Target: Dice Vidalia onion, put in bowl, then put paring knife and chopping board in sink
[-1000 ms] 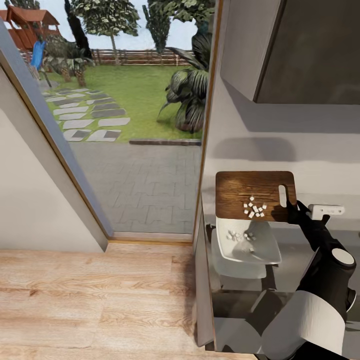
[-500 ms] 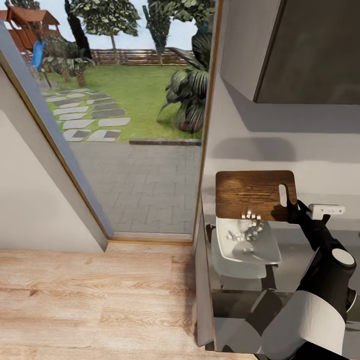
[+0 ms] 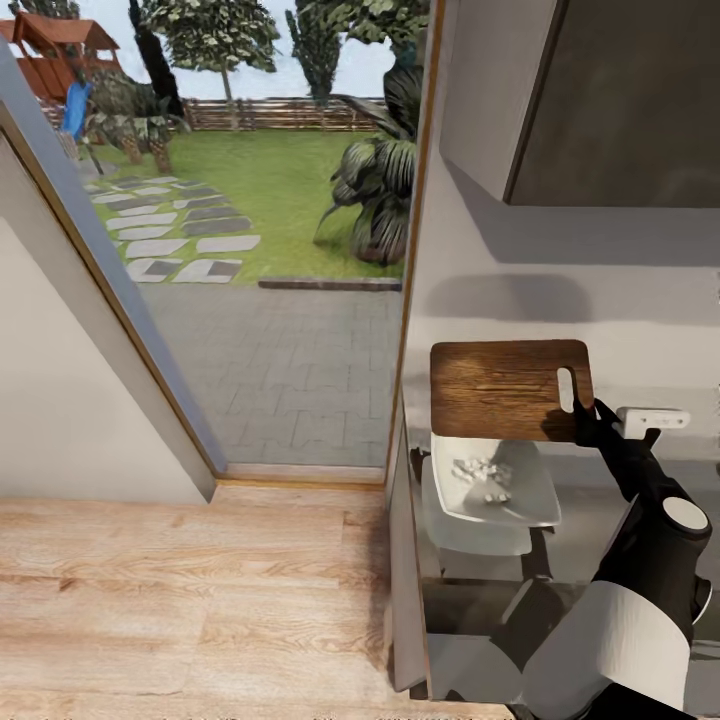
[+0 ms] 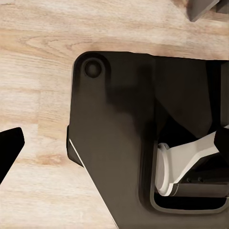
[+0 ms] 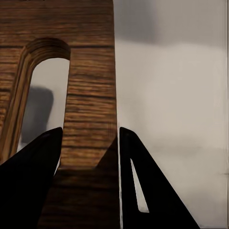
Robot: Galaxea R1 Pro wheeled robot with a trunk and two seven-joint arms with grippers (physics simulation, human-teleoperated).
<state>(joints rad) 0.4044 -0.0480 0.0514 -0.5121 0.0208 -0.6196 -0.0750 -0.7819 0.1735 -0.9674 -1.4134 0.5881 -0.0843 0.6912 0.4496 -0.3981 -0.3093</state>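
My right gripper (image 3: 585, 418) is shut on the handle end of the brown chopping board (image 3: 505, 390), holding it tilted above the white bowl (image 3: 535, 495). In the right wrist view the fingers (image 5: 33, 181) clamp the chopping board (image 5: 90, 105) beside its slot. The board's face is bare. Small white pieces of diced onion (image 3: 480, 470) lie in the bowl, which rests on the glossy grey countertop (image 3: 470, 600). My left gripper (image 4: 116, 143) hangs open with nothing in it, over my own dark base and the wooden floor. The sink and the paring knife are out of view.
A grey wall cabinet (image 3: 600, 100) hangs above the counter. A small white fitting (image 3: 652, 418) sits on the wall right by my right gripper. To the left, a tall glass door (image 3: 250, 250) looks onto a garden, with wooden floor (image 3: 200, 600) in front.
The diced onion pieces have slid off the tilted board down into the bowl, leaving the board bare. My right arm and the board have hardly moved.
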